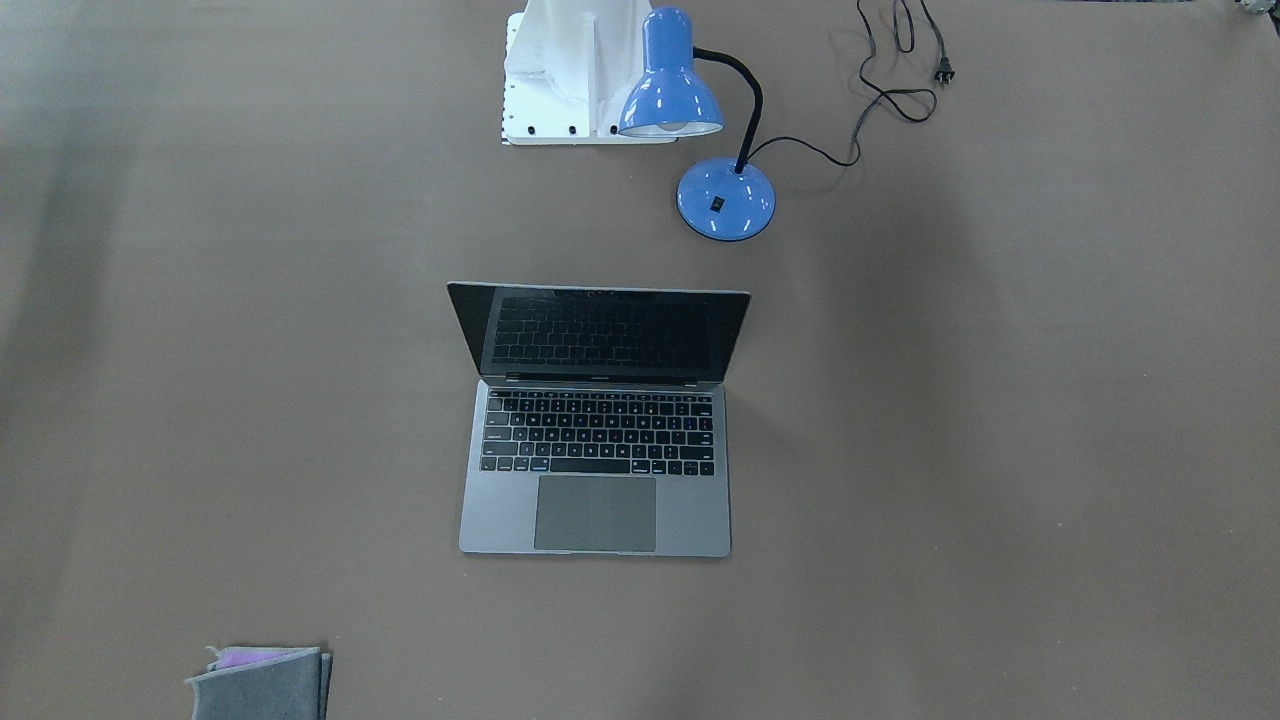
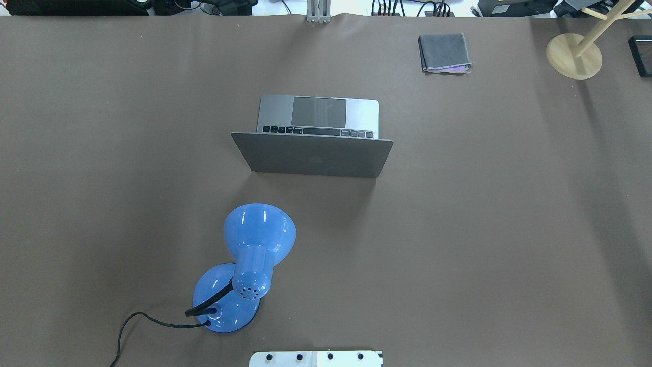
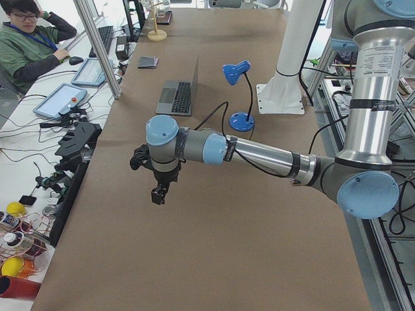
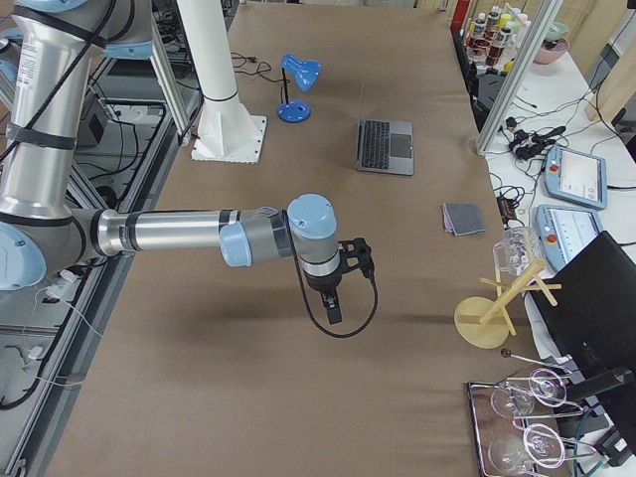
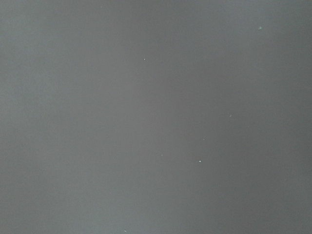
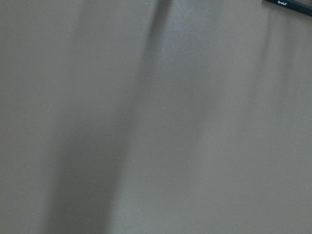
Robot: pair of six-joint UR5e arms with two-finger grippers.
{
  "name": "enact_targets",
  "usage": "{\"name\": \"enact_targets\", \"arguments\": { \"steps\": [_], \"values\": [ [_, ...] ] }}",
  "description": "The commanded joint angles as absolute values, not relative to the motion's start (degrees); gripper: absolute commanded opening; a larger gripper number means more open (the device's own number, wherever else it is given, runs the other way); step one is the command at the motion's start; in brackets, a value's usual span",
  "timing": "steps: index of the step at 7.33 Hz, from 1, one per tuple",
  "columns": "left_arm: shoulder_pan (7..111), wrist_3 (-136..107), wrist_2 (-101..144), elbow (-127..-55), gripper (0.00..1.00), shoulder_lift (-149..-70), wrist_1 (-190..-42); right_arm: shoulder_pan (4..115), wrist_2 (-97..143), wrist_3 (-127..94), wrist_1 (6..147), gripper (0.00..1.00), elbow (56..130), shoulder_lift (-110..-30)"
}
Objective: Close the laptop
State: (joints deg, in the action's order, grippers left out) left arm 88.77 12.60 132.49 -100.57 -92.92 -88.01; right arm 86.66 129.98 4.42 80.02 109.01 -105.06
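Left gripper (image 3: 157, 194) hangs fingers-down over the brown table (image 2: 509, 229) toward its left end, well short of the laptop (image 1: 596, 470). I only get it in the side view, so I cannot tell whether its jaws are apart or together. My right gripper (image 4: 333, 313) hangs the same way over the table's other end, also well apart from the laptop, and I cannot tell its state either. Both wrist cameras give me flat table surface, the right one with a thin black edge (image 6: 287, 5) in its top corner that I cannot identify. I see the laptop open near the middle of the table, straight out from the robot's white base plate (image 1: 560, 100). Its hinge is toward the robot, and its keyboard and trackpad are toward the operators' side. Its lid stands up steeply, and the dark screen reflects the keys. From overhead I see the plain grey back of the lid with the front strip of the deck beyond it. A blue desk lamp (image 1: 672, 95) stands nearer the robot than the laptop, a little to the robot's left. Its black cord (image 1: 880, 100) trails off to a plug lying loose on the table. A folded grey cloth (image 2: 444, 52) lies by the far edge on the robot's right, with a round-footed wooden stand (image 2: 573, 56) further right.
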Motion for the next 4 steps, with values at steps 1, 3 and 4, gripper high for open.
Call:
{"name": "enact_targets", "arguments": {
  "steps": [1, 3, 4],
  "values": [
    [88.8, 12.7, 132.2, -99.2, 0.98, -92.8, -98.6, 86.7, 130.7, 4.4, 79.6, 1.00, 109.0, -105.1],
    [88.8, 12.9, 132.7, -96.5, 0.98, -93.3, -104.0, 86.7, 131.2, 4.4, 79.5, 1.00, 109.5, -104.9],
    [88.8, 12.8, 132.7, -96.6, 0.98, -93.3, -105.7, 86.7, 131.6, 4.6, 79.5, 1.00, 109.6, -104.9]
  ]
}}
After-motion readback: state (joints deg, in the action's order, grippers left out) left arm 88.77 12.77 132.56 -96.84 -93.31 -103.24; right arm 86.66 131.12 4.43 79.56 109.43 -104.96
